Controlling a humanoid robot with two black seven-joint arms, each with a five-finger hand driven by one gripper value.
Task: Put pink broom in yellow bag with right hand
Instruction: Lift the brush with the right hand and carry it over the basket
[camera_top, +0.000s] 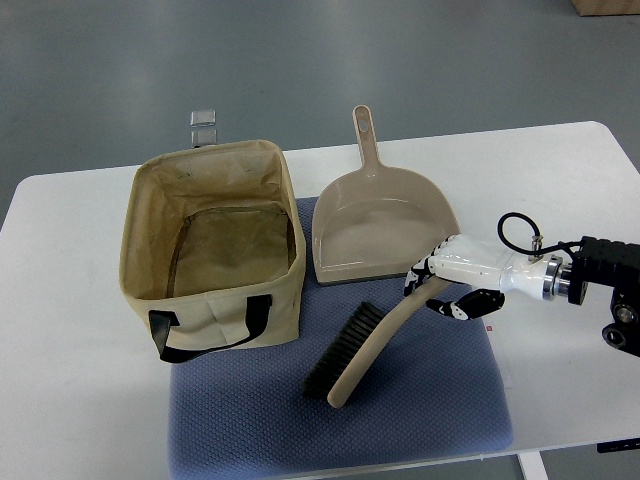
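Now right hand (452, 283) in from 3 o'clock, fingers curled around upper end of broom (362, 345) handle. Broom lies diagonally on blue mat (440, 410), bristles toward 9 o'clock side, brush end pointing 7 o'clock. Bag (212, 245) open-topped at 9 o'clock of broom, just beside it. Dustpan (380, 225) at 12 o'clock of broom, handle pointing 12. All on white table (70, 400).

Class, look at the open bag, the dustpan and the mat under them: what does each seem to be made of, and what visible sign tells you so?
Bag: seemingly soft woven fabric, matte tan-yellow; its walls sag and crease, with black webbing handles.
Dustpan: probably moulded plastic, smooth beige with a faint sheen and crisp rigid edges.
Mat: likely textile or foam, blue-grey with a fine dotted texture.
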